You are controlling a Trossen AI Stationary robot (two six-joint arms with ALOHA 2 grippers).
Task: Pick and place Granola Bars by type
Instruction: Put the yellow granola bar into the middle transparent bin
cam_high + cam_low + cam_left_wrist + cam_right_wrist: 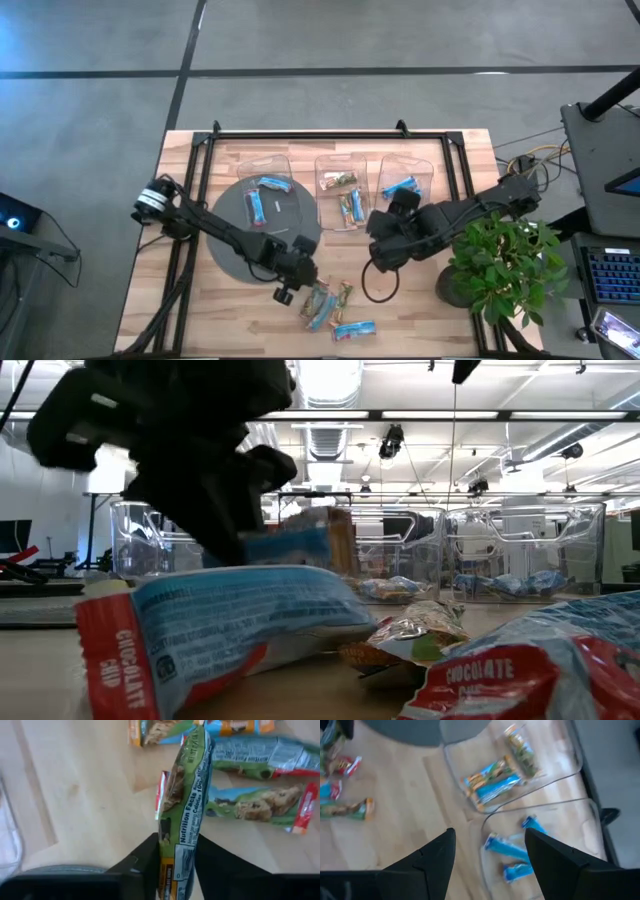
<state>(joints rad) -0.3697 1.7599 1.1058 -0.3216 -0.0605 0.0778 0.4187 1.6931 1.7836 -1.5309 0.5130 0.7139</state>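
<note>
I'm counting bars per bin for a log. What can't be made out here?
- High view: left pincer covers part of the loose pile.
- Low view: near bars block the bins; contents blurred.
- Left wrist view: held green bar hides bars behind.
- Right wrist view: right pincer empty; left bin out of frame.

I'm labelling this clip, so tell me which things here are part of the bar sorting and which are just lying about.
Part of the job:
- green bar gripped in the left claw
- loose bars on the table
- three clear bins holding sorted bars
- right claw, open over the bins

Just lying about:
- potted plant
- grey round mat
- black cable loop
</note>
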